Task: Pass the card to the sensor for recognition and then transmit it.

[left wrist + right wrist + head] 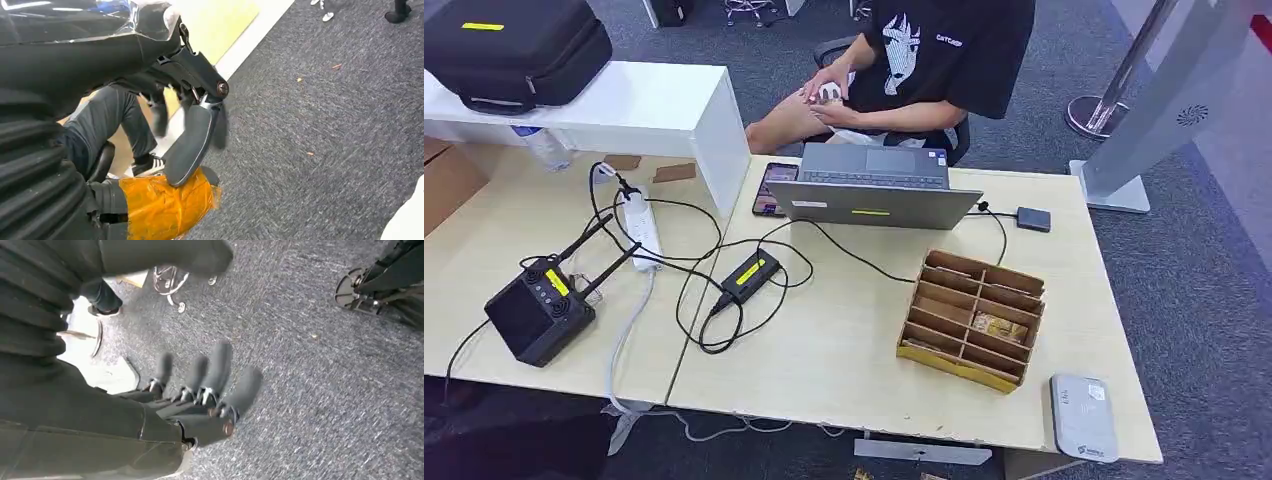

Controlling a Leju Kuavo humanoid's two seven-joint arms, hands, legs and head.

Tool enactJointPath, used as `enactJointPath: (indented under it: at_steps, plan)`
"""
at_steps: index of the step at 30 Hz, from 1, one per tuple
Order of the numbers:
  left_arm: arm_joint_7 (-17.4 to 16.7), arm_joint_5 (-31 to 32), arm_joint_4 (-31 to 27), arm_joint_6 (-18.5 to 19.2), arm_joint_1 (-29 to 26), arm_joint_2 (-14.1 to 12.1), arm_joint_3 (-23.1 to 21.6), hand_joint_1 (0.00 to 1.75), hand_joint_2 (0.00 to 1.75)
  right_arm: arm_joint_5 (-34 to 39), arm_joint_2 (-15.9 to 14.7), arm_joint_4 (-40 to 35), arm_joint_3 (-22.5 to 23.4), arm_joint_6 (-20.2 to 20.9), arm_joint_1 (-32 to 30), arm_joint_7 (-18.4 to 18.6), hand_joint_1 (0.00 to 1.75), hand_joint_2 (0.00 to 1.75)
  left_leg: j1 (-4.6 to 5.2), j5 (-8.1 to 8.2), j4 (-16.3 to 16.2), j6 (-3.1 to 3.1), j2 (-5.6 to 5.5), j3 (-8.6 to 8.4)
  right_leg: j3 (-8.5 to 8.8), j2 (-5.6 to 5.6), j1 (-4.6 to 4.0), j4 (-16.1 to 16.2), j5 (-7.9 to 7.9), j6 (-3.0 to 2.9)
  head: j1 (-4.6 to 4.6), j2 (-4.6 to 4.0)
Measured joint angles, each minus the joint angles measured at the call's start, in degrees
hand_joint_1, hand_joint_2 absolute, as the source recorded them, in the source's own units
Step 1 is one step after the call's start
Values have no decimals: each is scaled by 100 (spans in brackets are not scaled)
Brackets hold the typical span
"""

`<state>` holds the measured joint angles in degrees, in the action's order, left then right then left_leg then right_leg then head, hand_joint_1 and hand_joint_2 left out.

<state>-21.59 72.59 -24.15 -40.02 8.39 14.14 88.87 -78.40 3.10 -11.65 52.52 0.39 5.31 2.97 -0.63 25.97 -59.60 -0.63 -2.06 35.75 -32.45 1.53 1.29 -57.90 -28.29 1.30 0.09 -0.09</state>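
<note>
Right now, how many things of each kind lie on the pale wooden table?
Open grey laptop: 1
Black phone: 1
Brown cardboard compartment box: 1
Grey flat card sensor: 1
White power strip: 1
Black antenna box: 1
Black power adapter: 1
Small black square device: 1
Total of these: 8

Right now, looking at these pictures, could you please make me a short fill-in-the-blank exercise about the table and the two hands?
1. The wooden organizer stands on the table in front of the open ____.
2. The grey device lies near the table's front corner, on the robot's ____ side.
3. The right hand hangs over grey ____, with its fingers apart.
4. The left hand holds ____.

Missing words: laptop; right; carpet; nothing
</note>
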Motion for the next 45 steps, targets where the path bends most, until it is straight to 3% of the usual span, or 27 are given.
enactJointPath:
  at_steps: [14,15,16,17,18,25,36,39,40,41,42,45]
  plan:
    - [-42,22,-77,-2,0,48,0,0,175,2,33,0,0,-103,2,59,0,175,0,0,0,0,0,0,0,0,0,0,0,0,-2,0]
    - [-42,20,-83,-2,0,52,0,16,175,2,35,0,0,-105,2,59,0,175,0,0,0,0,0,0,0,0,0,0,0,0,0,0]
    - [-42,17,-85,-2,0,57,0,147,175,2,35,0,0,-107,2,59,61,175,0,0,0,0,0,0,0,0,0,0,0,0,-2,0]
    - [-42,13,-85,-2,1,57,-2,147,175,2,37,0,0,-98,2,57,61,175,0,0,0,0,0,0,0,0,0,0,0,0,0,0]
    - [-42,0,-85,-2,1,57,0,161,175,0,39,0,0,-79,2,50,147,175,0,0,0,0,0,0,0,0,0,0,0,0,0,0]
    - [-9,-15,-83,0,2,55,0,162,175,-2,39,0,-4,-9,2,-13,145,175,0,0,0,0,0,0,0,0,0,0,0,0,0,0]
    - [2,-20,-83,0,2,55,0,159,175,-2,39,0,-9,4,1,-44,150,175,0,0,0,0,0,0,0,0,0,0,0,0,-2,0]
    - [2,-22,-83,-2,2,55,0,148,175,-2,39,0,-11,4,1,-52,131,175,0,0,0,0,0,0,0,0,0,0,0,0,0,0]
    - [2,-24,-83,0,2,55,-2,75,175,-2,39,0,-11,4,1,-52,40,175,0,0,0,0,0,0,0,0,0,0,0,0,-2,0]
    - [2,-24,-83,0,2,55,0,16,175,-2,39,0,-11,4,1,-52,0,175,0,0,0,0,0,0,0,0,0,0,0,0,-2,0]
    - [2,-22,-83,-2,2,55,0,0,175,-2,39,0,-11,4,1,-52,0,175,0,0,0,0,0,0,0,0,0,0,0,0,-2,0]
    - [-4,0,-83,-2,2,55,0,0,175,-2,42,0,-11,-35,1,-48,0,175,0,0,0,0,0,0,0,0,0,0,0,0,-2,0]
